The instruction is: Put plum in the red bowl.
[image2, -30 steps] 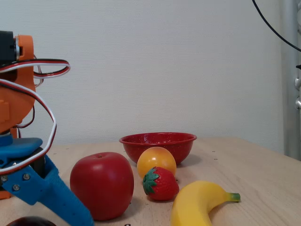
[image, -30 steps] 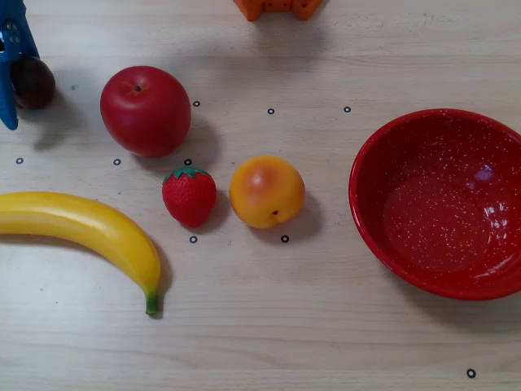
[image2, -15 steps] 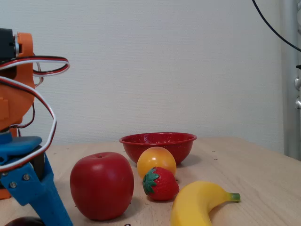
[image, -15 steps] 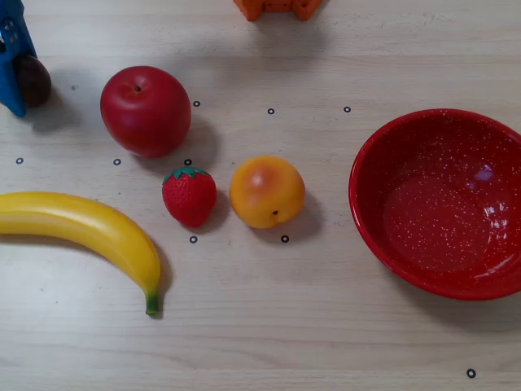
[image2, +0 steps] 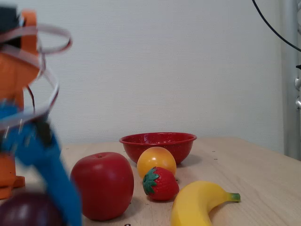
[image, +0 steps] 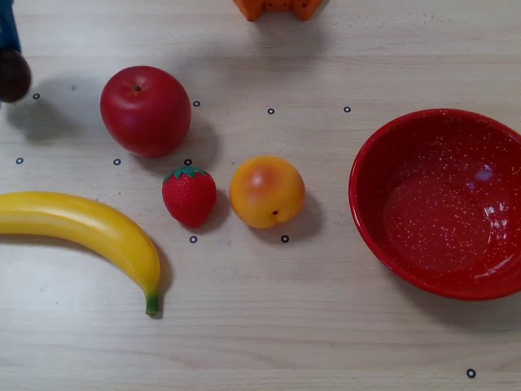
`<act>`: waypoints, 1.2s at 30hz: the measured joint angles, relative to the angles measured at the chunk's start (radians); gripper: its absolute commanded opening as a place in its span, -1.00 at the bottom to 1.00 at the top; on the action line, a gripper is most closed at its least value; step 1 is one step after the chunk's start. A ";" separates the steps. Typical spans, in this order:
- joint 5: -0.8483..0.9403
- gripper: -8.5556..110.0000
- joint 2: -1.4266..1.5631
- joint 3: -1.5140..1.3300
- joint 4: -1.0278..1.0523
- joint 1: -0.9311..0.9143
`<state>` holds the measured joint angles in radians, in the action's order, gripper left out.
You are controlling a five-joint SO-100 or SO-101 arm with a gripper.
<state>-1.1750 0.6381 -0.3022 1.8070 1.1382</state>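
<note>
Arm [image2: 16, 61]: orange plastic body, motion-blurred in fixed view. Black block at its top left corner. White and red cables [image2: 47, 40] loop out from upper part, arc down across front. Gripper [image2: 44, 188]: bright blue plastic, one long tapering finger [image2: 63, 188] visible, dark patch near its upper end. Overhead view: sliver of blue gripper [image: 8, 24] at left edge; orange base piece [image: 277, 8] at top edge.
</note>
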 measured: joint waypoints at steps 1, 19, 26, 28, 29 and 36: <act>0.025 -0.85 0.057 -0.029 0.000 -0.018; 0.445 -0.85 0.836 -0.535 0.000 -0.657; 0.620 -0.85 0.968 -0.621 0.000 -0.988; 0.673 -0.85 0.992 -0.629 0.000 -1.075; 0.699 -0.85 0.999 -0.629 0.000 -1.121; 0.959 -0.85 1.006 -0.629 0.000 -1.385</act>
<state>-0.2163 1.6444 -0.9311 1.8070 -0.2470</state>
